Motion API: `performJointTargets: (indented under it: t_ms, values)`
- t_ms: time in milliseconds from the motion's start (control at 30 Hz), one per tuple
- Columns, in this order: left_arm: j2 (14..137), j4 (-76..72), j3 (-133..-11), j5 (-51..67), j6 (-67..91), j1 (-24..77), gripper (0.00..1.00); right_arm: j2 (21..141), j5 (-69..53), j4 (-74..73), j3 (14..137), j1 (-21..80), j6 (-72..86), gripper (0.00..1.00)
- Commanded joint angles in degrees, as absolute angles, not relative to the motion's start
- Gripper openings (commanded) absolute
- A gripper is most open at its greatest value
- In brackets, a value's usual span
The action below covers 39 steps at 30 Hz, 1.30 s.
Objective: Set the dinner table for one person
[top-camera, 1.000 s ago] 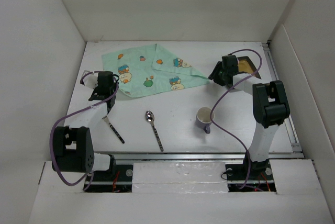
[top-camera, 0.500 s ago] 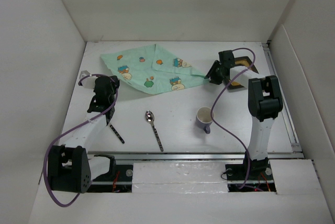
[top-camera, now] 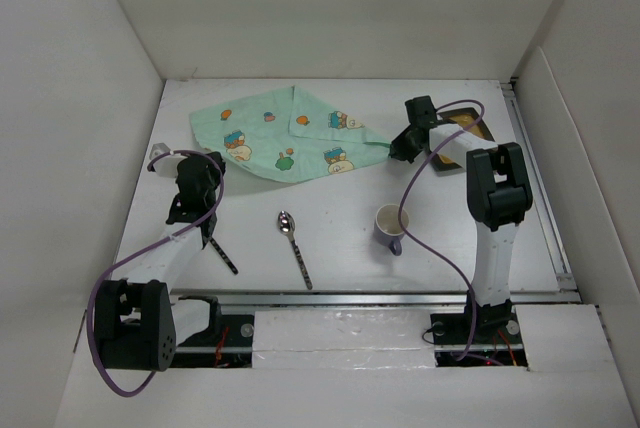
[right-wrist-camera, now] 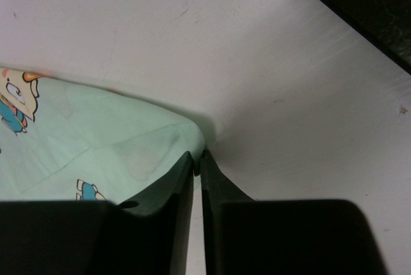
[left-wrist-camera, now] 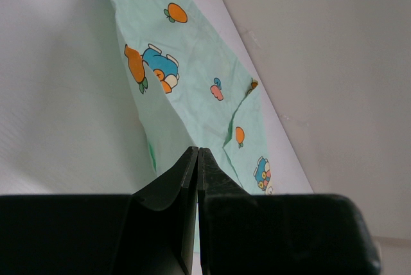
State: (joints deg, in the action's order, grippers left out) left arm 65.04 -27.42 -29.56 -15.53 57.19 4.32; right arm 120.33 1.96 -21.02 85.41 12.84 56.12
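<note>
The dinner table [top-camera: 350, 266], a big flat white worktop walled on three sides, fills the middle of the overhead frame. The mint-green cartoon-print cloth placemat [top-camera: 270, 143] lies askew on it in the upper centre, with a flap folded over along its upper right. The right gripper [right-wrist-camera: 197, 156] is clenched on the placemat's right-hand corner, which humps up against the fingertips in the wrist view. The left gripper [left-wrist-camera: 196, 151] has its fingers pressed flat together with no gap; fabric runs behind them, but whether any is nipped I cannot tell. That is the main hazard: if only one corner is truly held, a pull toward the lower part of the frame would likely swing the cloth round that corner and bunch it rather than slide it square. The right pinch looks to sit at the very edge, so a sharp tug could let it slip free. The fold will probably not open unless the two ends are drawn apart. A drag downward also leads toward the silver metal spoon [top-camera: 294, 246], the purple ceramic mug [top-camera: 390, 226] and the slim dark-handled utensil [top-camera: 222, 253] in the lower centre. The trailing hem could sweep the cutlery or catch the mug and tip it.
</note>
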Motion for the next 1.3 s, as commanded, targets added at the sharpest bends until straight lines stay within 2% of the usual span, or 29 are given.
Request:
performJointTargets:
  t_ms: [0, 67, 100, 267, 433, 600, 767, 867, 1100, 1267]
  values:
    - [62.85, -31.38, -28.83, -16.08, 55.20, 3.78, 0.00, 124.01, 6.76, -29.26, 87.89, 13.54, 60.28, 0.12]
    - [62.49, -31.90, -28.48, -16.00, 54.93, 3.78, 0.00, 124.02, 7.82, -29.79, 88.24, 14.06, 61.17, 0.01]
    - [62.49, -31.90, -28.65, -15.91, 54.93, 3.78, 0.00, 123.67, 8.78, -28.84, 87.89, 14.76, 60.91, 0.00]
    - [63.89, -32.08, -29.00, -15.12, 54.32, 3.78, 0.00, 118.06, 12.82, -22.17, 83.15, 17.04, 58.72, 0.00]
    - [64.34, -32.61, -29.97, -13.89, 56.33, 3.78, 0.00, 108.30, 23.54, -23.29, 84.81, 21.43, 47.22, 0.00]
    - [62.50, -27.43, -39.53, -13.18, 56.69, 3.78, 0.00, 93.10, 30.14, -23.12, 83.68, 23.90, 36.85, 0.00]
    - [58.54, -19.70, -51.82, -12.31, 55.20, 3.78, 0.00, 74.58, 29.53, -18.82, 79.64, 23.91, 30.95, 0.00]
    - [56.52, -15.74, -58.15, -12.22, 52.92, 3.25, 0.00, 68.32, 27.86, -20.38, 80.06, 23.38, 28.75, 0.00]
    - [54.58, -10.02, -66.09, -14.41, 47.82, 3.25, 0.00, 61.97, 24.53, -20.22, 79.19, 19.25, 25.93, 0.00]
    - [58.18, -9.06, -66.71, -13.71, 46.41, 3.25, 0.00, 64.85, 21.10, -19.68, 81.90, 14.16, 24.61, 0.00]
